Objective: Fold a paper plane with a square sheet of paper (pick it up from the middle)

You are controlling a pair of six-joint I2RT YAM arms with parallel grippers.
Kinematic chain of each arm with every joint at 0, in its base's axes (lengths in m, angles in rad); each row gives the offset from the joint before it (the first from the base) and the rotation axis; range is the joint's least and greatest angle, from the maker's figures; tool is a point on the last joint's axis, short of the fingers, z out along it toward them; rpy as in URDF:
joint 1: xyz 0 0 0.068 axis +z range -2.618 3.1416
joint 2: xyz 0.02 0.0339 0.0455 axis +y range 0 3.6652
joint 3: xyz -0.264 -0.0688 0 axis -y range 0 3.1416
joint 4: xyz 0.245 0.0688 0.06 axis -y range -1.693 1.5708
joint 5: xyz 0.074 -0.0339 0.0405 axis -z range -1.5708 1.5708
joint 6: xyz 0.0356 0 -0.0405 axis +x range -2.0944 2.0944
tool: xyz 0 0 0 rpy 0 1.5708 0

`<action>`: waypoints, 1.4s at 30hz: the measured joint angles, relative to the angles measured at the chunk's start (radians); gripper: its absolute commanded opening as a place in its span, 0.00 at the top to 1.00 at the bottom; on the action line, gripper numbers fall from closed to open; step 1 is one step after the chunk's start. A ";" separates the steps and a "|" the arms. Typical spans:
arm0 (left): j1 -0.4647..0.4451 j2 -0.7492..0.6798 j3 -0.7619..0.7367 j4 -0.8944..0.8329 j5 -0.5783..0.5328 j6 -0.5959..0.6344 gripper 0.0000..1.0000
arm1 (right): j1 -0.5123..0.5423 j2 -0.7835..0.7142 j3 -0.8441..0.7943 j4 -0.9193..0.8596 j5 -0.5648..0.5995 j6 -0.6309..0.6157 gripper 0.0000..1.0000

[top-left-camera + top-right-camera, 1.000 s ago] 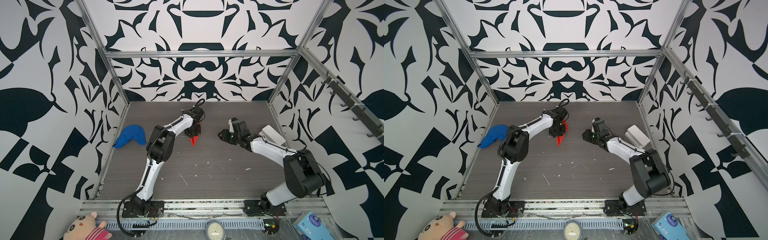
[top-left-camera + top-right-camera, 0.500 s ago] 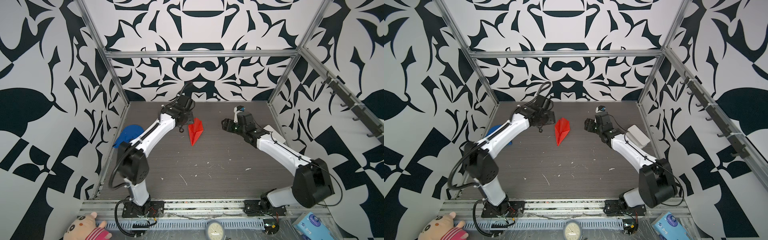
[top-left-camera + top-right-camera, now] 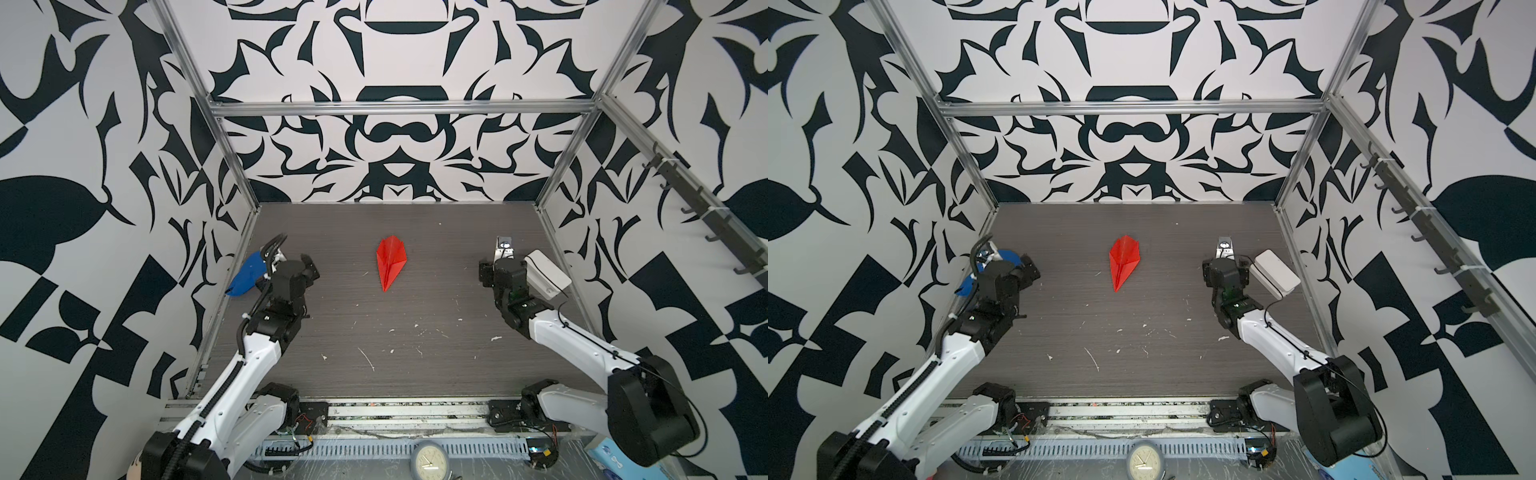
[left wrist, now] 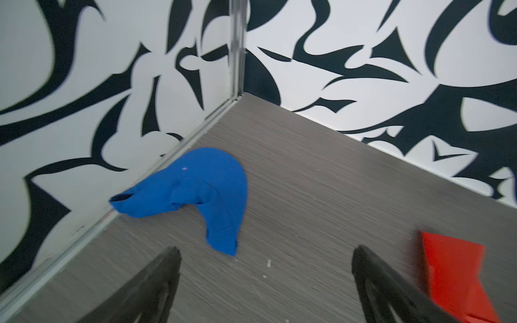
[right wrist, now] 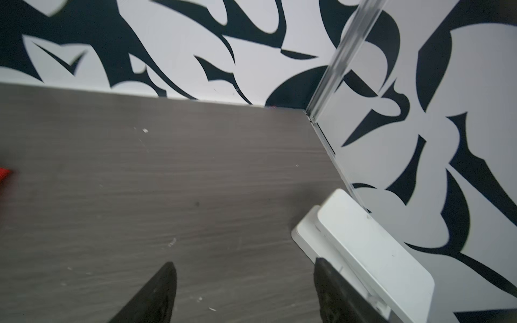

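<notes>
At the near end, the grey surface (image 3: 415,365) carries only pale scraps. Further in, the left end effector (image 4: 267,251) hangs with its fingers spread wide, gripping nothing, beside the blue cloth (image 4: 195,190) at the left wall. The right end effector (image 5: 244,264) hangs likewise spread and empty next to the white box (image 5: 363,246) at the right wall. Between them and a little farther back, the red paper plane (image 3: 390,264) lies alone on the surface, nose toward the near edge, well apart from both.
</notes>
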 measured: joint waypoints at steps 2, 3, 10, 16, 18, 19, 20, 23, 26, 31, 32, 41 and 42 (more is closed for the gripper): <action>0.018 -0.050 -0.100 0.071 -0.024 0.040 0.01 | -0.019 0.011 -0.044 0.050 0.011 -0.022 0.21; 0.024 -0.073 -0.146 0.105 -0.038 0.064 0.01 | -0.029 0.021 -0.058 0.076 0.013 -0.031 0.22; 0.084 -0.173 -0.375 0.301 -0.050 0.193 0.01 | -0.085 0.118 -0.125 0.244 -0.043 -0.062 0.22; 0.177 -0.043 -0.398 0.476 0.096 0.224 0.00 | -0.151 0.182 -0.141 0.340 -0.157 -0.051 0.22; 0.192 0.044 -0.398 0.539 0.156 0.234 0.01 | -0.165 0.203 -0.149 0.377 -0.182 -0.049 0.22; 0.198 0.097 -0.397 0.577 0.191 0.240 0.01 | -0.169 0.216 -0.153 0.395 -0.195 -0.048 0.22; 0.201 0.151 -0.397 0.618 0.223 0.243 0.01 | -0.173 0.230 -0.159 0.414 -0.209 -0.047 0.22; 0.208 0.277 -0.394 0.717 0.298 0.253 0.00 | -0.182 0.270 -0.178 0.467 -0.244 -0.045 0.22; 0.218 0.356 -0.354 0.743 0.356 0.268 0.01 | -0.191 0.304 -0.193 0.509 -0.278 -0.044 0.22; 0.250 0.391 -0.278 0.784 0.443 0.299 0.01 | -0.199 0.360 -0.201 0.589 -0.319 -0.044 0.23; 0.259 0.401 -0.268 0.789 0.457 0.301 0.01 | -0.199 0.372 -0.202 0.601 -0.323 -0.044 0.22; 0.304 0.621 -0.224 0.875 0.555 0.338 0.00 | -0.203 0.377 -0.204 0.607 -0.338 -0.036 0.00; 0.304 0.641 -0.222 0.877 0.557 0.341 0.01 | -0.203 0.377 -0.204 0.607 -0.339 -0.036 0.00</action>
